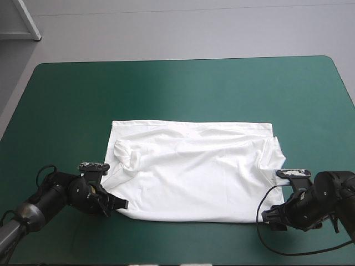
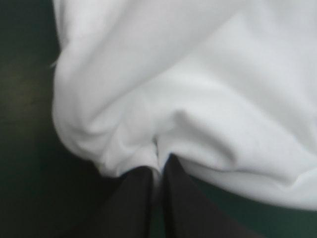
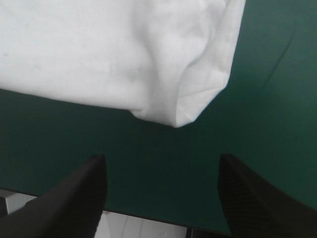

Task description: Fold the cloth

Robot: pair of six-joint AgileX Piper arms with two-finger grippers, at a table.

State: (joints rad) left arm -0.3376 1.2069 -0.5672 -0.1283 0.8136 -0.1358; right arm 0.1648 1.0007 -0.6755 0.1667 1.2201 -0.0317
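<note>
The white, short-sleeved fabric T-shirt (image 1: 191, 177) is laid spread out on the teal-green table cover (image 1: 183, 88). It occupies the nearer half of the table, roughly midway between the left and right edges. A broadly rectangular outline is presented, with the far edge straight and the near edge slightly bowed. A bunched fold of cloth (image 1: 125, 155) is raised near the garment's left side, and a sleeve (image 1: 270, 152) is folded over at its right side.

The left gripper (image 1: 117, 203) is positioned low at the near left corner of the T-shirt. In the left wrist view its two black fingers (image 2: 133, 198) are brought almost together, and a thin ridge of white cloth is pinched between the tips. The cloth is puckered just ahead of the grip point. This gripper is clamped on the T-shirt.

The right gripper (image 1: 273, 215) is positioned low, just beside the near right corner of the T-shirt. In the right wrist view its fingers (image 3: 89, 188) are held wide apart, with bare cover seen between them. The rounded corner of the garment lies just ahead of the fingertips and is not touched by them.
</note>
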